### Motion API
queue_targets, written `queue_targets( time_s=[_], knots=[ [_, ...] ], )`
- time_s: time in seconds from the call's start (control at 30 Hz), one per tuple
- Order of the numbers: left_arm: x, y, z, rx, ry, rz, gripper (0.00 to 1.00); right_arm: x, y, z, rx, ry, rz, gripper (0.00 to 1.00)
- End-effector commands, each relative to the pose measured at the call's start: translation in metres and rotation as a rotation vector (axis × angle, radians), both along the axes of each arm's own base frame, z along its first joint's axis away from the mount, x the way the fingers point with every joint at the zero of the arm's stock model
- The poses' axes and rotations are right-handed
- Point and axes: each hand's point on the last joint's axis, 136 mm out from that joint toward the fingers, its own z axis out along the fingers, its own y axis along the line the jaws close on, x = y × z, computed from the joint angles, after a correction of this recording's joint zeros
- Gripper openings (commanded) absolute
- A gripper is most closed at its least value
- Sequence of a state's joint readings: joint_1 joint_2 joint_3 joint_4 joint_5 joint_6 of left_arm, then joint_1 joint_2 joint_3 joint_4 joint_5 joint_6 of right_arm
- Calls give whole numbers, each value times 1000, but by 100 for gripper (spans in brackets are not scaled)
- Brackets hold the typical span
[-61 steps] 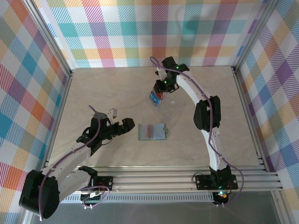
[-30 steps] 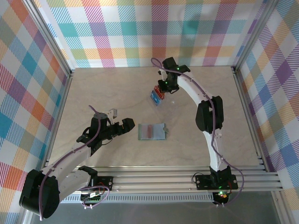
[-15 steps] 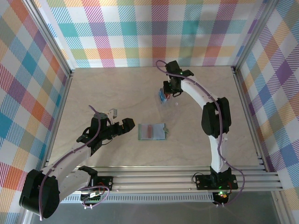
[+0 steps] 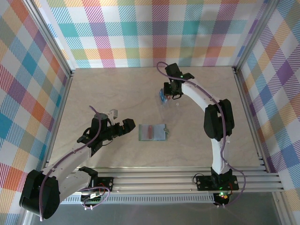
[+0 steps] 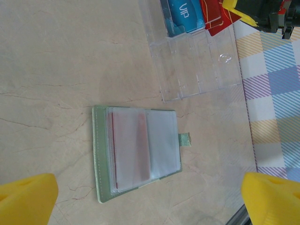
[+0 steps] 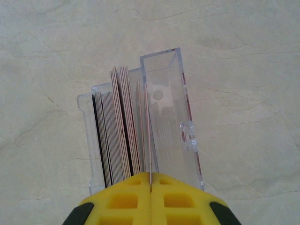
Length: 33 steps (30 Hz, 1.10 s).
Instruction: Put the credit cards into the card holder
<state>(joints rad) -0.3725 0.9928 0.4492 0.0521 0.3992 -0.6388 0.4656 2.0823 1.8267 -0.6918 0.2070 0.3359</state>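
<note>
Top external view: the card holder [image 4: 152,132] lies open and flat on the table [image 4: 103,93], with bare tabletop along all four of its edges. The clear plastic tray [image 4: 163,97] stands beyond the card holder, toward the back wall, close to the holder.

The left gripper [image 4: 123,123] sits just left of the card holder, jaws spread fully wide, holding nothing and touching nothing. In the left wrist view, its yellow fingertips [image 5: 26,199] flank the card holder with free table on each side. A red strip shows through the card holder's pale inner pocket [image 5: 161,140].

The right gripper [image 6: 151,180] is above the tray, beyond the card holder. Its jaws are closed tight on the pinched card [image 6: 147,131], seen edge-on. The remaining credit cards [image 6: 119,136] stand on edge in the tray compartment beside the pinched card.
</note>
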Motion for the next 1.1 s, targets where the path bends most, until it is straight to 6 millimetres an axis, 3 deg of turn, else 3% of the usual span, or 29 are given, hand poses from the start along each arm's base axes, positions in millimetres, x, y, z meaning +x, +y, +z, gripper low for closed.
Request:
queue_targets(
  time_s=[0.0,0.73,1.07],
  knots=[
    [0,0,0,9,-1,-1,100,-5,-6,5,-35,-9,-36,4],
    [0,0,-2,18,7,0,100,-12,-14,58,-51,-108,-60,5],
    [1,-4,-2,4,5,-18,100,-24,-24,87,-150,-206,-118,2]
  ],
)
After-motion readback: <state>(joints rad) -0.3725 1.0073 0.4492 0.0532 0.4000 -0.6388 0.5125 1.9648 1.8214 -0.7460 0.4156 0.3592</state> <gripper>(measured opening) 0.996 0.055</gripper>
